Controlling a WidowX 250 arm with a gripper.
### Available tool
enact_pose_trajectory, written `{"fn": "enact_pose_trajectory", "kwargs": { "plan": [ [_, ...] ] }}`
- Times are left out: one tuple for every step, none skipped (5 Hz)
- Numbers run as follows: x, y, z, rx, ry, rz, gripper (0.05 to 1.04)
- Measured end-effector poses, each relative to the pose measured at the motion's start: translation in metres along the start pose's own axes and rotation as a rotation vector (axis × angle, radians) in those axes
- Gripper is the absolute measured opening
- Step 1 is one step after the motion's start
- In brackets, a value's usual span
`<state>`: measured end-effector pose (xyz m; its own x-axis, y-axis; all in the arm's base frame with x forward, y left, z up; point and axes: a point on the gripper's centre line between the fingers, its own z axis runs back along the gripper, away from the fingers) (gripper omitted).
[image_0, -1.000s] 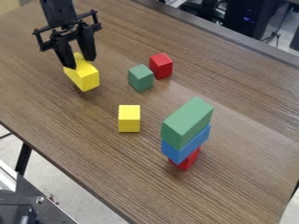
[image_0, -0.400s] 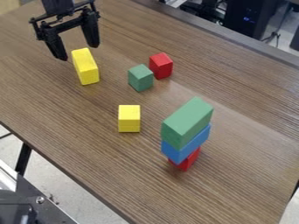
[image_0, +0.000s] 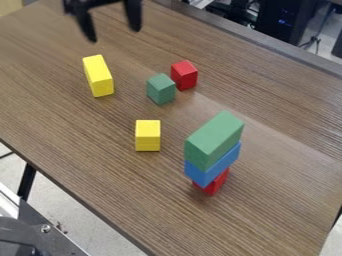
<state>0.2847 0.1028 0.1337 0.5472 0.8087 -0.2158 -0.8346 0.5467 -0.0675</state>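
Observation:
My gripper hangs open at the upper left, above and behind the long yellow block, with nothing between its fingers. That block lies on the table at the left. A small green block sits close beside a red block near the upper middle. Nearer the camera is a shorter yellow block. At right of centre stands a stack: a long green block on top, a blue block under it, and a red block at the bottom.
The brown wooden table has its near edge running diagonally from left to bottom. A metal and black piece of equipment stands off the table at the lower left. Beyond the far edge are a dark computer case and cables.
My gripper has let go of the long yellow block, opened, and moved up and then right. The block now rests on the table.

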Motion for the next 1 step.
{"fn": "enact_pose_trajectory", "kwargs": {
  "plan": [
    [-0.0322, -0.0314, 0.018, 0.111, -0.069, -0.245, 1.0]
  ]
}}
